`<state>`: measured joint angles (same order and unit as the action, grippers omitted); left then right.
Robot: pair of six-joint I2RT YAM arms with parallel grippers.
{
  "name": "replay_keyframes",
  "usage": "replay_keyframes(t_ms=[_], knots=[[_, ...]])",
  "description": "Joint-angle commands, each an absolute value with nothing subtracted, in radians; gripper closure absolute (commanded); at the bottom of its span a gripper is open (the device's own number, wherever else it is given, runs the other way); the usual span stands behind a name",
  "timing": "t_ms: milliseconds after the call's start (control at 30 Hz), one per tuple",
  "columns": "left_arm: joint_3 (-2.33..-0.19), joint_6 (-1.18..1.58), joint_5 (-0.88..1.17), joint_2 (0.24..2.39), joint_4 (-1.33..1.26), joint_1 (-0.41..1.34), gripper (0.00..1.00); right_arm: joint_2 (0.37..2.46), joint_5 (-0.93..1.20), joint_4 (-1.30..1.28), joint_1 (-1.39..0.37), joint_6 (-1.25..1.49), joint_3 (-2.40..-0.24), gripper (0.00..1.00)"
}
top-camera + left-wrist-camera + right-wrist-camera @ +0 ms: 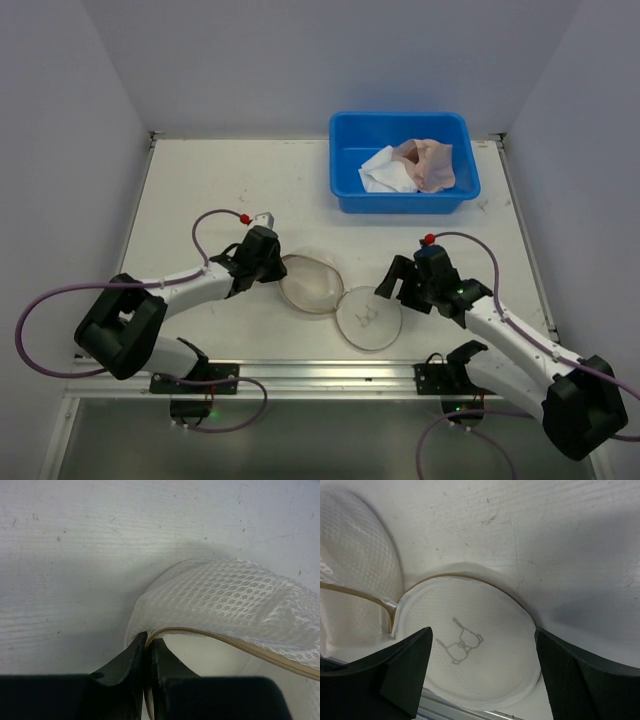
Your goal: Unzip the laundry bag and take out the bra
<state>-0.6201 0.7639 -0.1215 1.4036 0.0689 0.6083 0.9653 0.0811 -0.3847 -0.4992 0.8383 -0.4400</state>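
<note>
Since the flat lid [370,317] with its stitched bra outline lies flopped open nearest the arm bases, the laundry bag [312,283] reads as already unzipped; the right gripper [482,632] hovers just above that lid, jaws well apart and clasping nothing, probably poised to pin or lift it; a touch farther in, the left gripper [148,645] has its jaws pinched together on the tan zipper band [240,645] at the rim of the mesh bowl half [225,595], and that looks like an anchor, so the soft pouch won't slide on the table [200,180] while the other arm works; the bowl looks empty from above, though the mesh makes that hard to confirm; far back, the blue tub [405,204] holds a white cloth [385,172] and a pinkish garment [430,162], possibly the bra, so my call is the job's nearly finished.
</note>
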Motion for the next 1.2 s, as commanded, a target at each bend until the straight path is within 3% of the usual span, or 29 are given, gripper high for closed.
replay_keyframes(t_ms=[0, 667, 900, 933, 1033, 1167], knots=[[-0.611, 0.738, -0.109, 1.396, 0.023, 0.592, 0.88, 0.908, -0.043, -0.486, -0.505, 0.804, -0.521, 0.17], [-0.629, 0.724, -0.086, 1.381, 0.026, 0.591, 0.88, 1.081, 0.046, -0.4, -0.505, 0.828, -0.449, 0.51], [-0.618, 0.723, -0.089, 1.371, 0.031, 0.592, 0.88, 1.109, 0.064, -0.393, -0.505, 0.815, -0.454, 0.75], [-0.62, 0.721, -0.089, 1.371, 0.031, 0.591, 0.88, 1.108, 0.066, -0.391, -0.505, 0.81, -0.454, 0.85], [-0.618, 0.721, -0.09, 1.365, 0.035, 0.591, 0.88, 1.097, 0.051, -0.397, -0.505, 0.805, -0.451, 1.0], [-0.611, 0.718, -0.089, 1.358, 0.043, 0.592, 0.89, 1.017, 0.002, -0.495, -0.505, 0.778, -0.51, 1.0]])
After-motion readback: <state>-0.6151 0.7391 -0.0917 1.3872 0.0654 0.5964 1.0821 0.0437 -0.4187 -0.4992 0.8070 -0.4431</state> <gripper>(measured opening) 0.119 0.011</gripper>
